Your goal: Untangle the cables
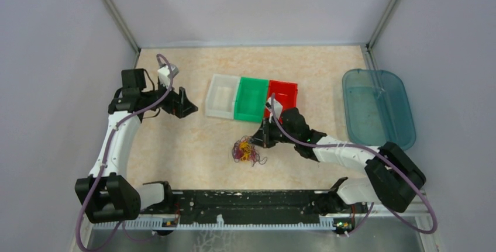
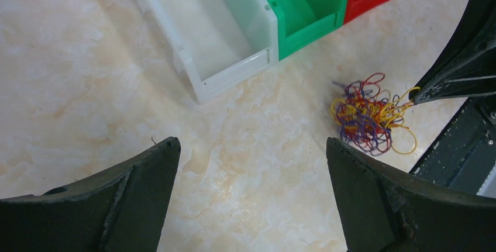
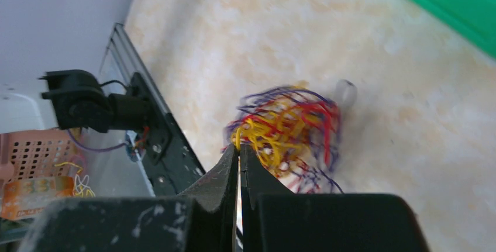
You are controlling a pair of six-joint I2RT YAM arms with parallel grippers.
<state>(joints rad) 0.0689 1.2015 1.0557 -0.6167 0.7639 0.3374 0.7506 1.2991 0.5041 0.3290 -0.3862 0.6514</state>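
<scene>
Cables (image 1: pixel 247 151): red, yellow and purple tangle on the tabletop (image 1: pixel 181 152), near centre.
Right tool (image 3: pixel 238 147): fingers pressed together, pinching a yellow strand at the tangle's right edge.
Left tool (image 2: pixel 251 147): far left, fingers wide apart, holding nothing.
Far: white bin (image 1: pixel 222 97), green bin (image 1: pixel 251 100), red bin (image 1: pixel 286 91), side by side.

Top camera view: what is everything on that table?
cables: one tangled bundle, red, yellow and purple, mid-table, nearer than the bins
white bin: one, white, left end of the row
green bin: one, green, middle of the row
red bin: one, red, right end of the row
blue tray: one, see-through blue, far right
table: one, beige marbled
left gripper: one, black, open, left of the white bin
right gripper: one, black, shut on a yellow strand of the cables
</scene>
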